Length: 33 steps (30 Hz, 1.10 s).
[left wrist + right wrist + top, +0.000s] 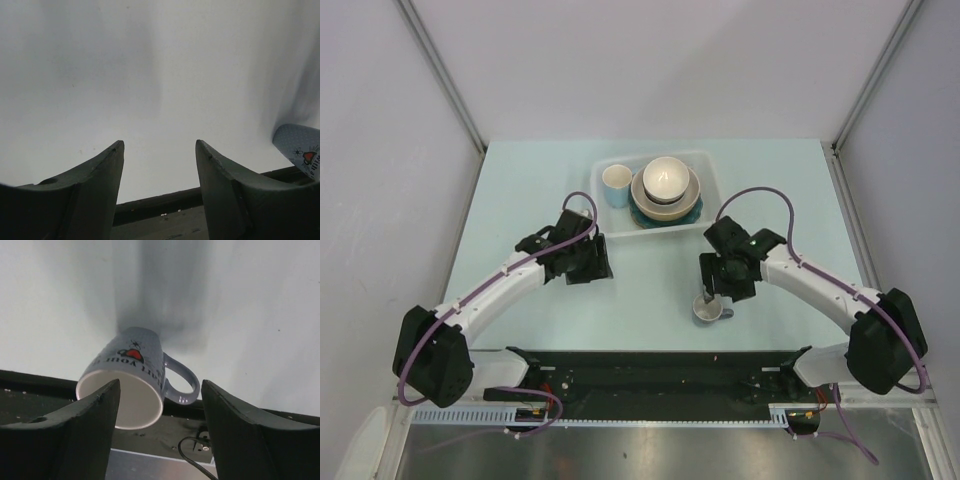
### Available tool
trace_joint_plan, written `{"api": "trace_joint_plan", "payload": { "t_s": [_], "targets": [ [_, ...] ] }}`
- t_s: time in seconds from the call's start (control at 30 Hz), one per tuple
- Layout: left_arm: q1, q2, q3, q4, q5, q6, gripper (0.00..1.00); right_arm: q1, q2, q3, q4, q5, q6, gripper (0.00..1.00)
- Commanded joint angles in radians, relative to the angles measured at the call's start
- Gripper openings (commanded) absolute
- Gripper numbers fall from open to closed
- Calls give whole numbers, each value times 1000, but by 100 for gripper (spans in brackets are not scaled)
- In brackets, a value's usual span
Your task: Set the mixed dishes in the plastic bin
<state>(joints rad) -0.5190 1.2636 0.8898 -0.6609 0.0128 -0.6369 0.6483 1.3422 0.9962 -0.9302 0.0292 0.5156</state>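
Mug below right end effector; bin beyond.

**Colours Around the Bin**

Inside the translucent white bin: a cream-white bowl, a tan dish, a teal plate and a light blue cup. Nearer than the bin, a grey-lilac mug, white inside, shows black lettering and a red heart. The table is pale mint.
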Motion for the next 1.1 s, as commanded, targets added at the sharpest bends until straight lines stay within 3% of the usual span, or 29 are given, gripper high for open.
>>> {"api": "trace_joint_plan", "payload": {
  "t_s": [0.0,0.13,0.33,0.5,0.7,0.83,0.87,0.9,0.97,1.07],
  "targets": [
    [-6,-12,-11,30,16,-9,64,10,37,-14,97,5,6,67],
    [-6,-15,-9,24,10,-7,64,33,51,-24,113,24,7,46],
    [-4,-16,-11,20,-8,-9,64,117,23,-21,123,141,23,0],
    [-4,-39,-12,6,-63,-23,64,181,0,33,163,196,11,0],
    [14,-85,11,-45,-160,-24,64,197,87,280,244,216,-110,0],
    [57,-116,34,-74,-213,-10,64,191,266,553,228,221,-224,0],
    [65,-118,43,-97,-237,-6,65,186,311,699,206,219,-244,0],
    [68,-118,53,-117,-261,-3,76,177,416,776,180,212,-280,0],
    [70,-107,92,-175,-345,-1,85,163,573,1004,108,189,-318,0],
    [77,-104,120,-207,-381,14,86,148,694,1218,62,131,-347,0]
  ]
}}
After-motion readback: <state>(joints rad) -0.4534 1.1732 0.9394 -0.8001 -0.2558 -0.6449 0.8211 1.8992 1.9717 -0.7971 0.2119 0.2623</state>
